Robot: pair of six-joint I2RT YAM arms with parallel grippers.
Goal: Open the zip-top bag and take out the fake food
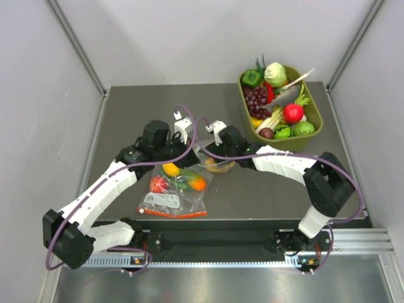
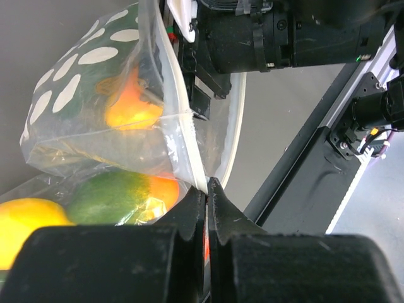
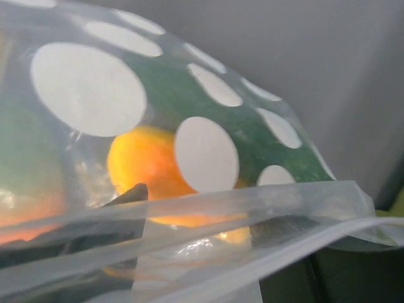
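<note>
Black fingers of my left gripper (image 2: pixel 208 189) were clamped shut on the white zip edge of the zip-top bag (image 2: pixel 95 76). Fake food (image 2: pixel 129 104), orange-yellow and green, sat inside. The right gripper (image 1: pixel 213 153) met the bag's other side; I couldn't tell its grip. Beneath, a plain bag (image 1: pixel 173 196) lay on the grey table (image 1: pixel 265 183), its label unreadable.

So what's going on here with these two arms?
Two robot arms are working on a clear polka-dot bag between them. The left gripper is pinched shut on the bag's zip edge; the right gripper is at its other side, though its grip is hard to make out. The toy fruit is inside the bag, not yet out. A second bag of fruit lies on the table.
</note>
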